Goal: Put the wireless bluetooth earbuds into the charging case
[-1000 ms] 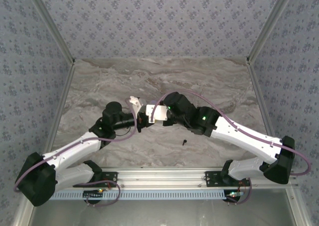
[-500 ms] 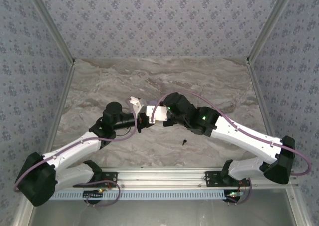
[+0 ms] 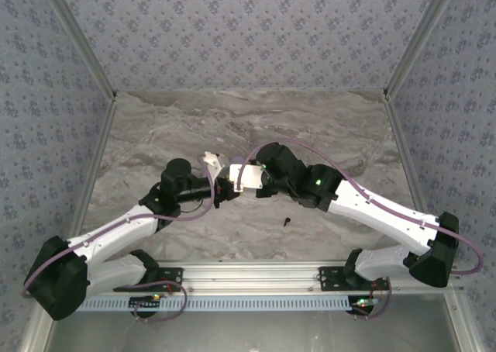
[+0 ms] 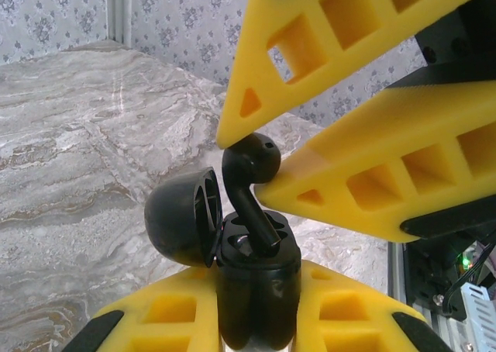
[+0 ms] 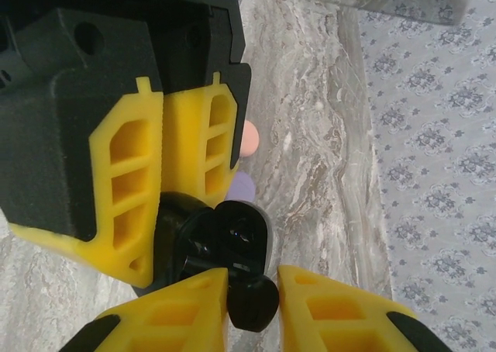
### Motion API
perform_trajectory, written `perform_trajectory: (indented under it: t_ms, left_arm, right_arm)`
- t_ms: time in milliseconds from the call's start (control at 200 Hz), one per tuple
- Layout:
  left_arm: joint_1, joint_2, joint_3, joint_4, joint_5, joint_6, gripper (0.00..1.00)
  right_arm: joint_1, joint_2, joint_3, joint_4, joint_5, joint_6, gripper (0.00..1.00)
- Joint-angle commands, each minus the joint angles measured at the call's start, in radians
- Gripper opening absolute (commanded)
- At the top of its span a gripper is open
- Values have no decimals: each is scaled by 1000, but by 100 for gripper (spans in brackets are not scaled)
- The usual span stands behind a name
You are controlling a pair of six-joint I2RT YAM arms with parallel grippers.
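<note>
Over the middle of the marble table (image 3: 155,127), the left gripper (image 4: 260,288) is clamped on a black charging case (image 4: 249,321). The case is held upright with its lid (image 4: 180,226) hinged open to the left. A black earbud (image 4: 252,160) stands in the case's mouth, stem down inside the opening and head above the rim. The right gripper (image 5: 252,278) pinches that head between its yellow fingers (image 5: 333,305). Further right, a second black earbud (image 3: 287,222) lies loose on the table toward its near edge, apart from both arms.

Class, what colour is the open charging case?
Black; the charging case shows best in the left wrist view.
</note>
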Motion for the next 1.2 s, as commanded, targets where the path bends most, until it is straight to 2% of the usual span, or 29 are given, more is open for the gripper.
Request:
perform_trajectory:
  t_ms: [0,1194]
  left_arm:
    - [-4,5,46,29,3,23,0]
    - [-7,11,58,26,2,30,0]
  right_arm:
    - [1,-2,24,-59,-60,31,24]
    - [-20,60,63,-101,-131,93,24]
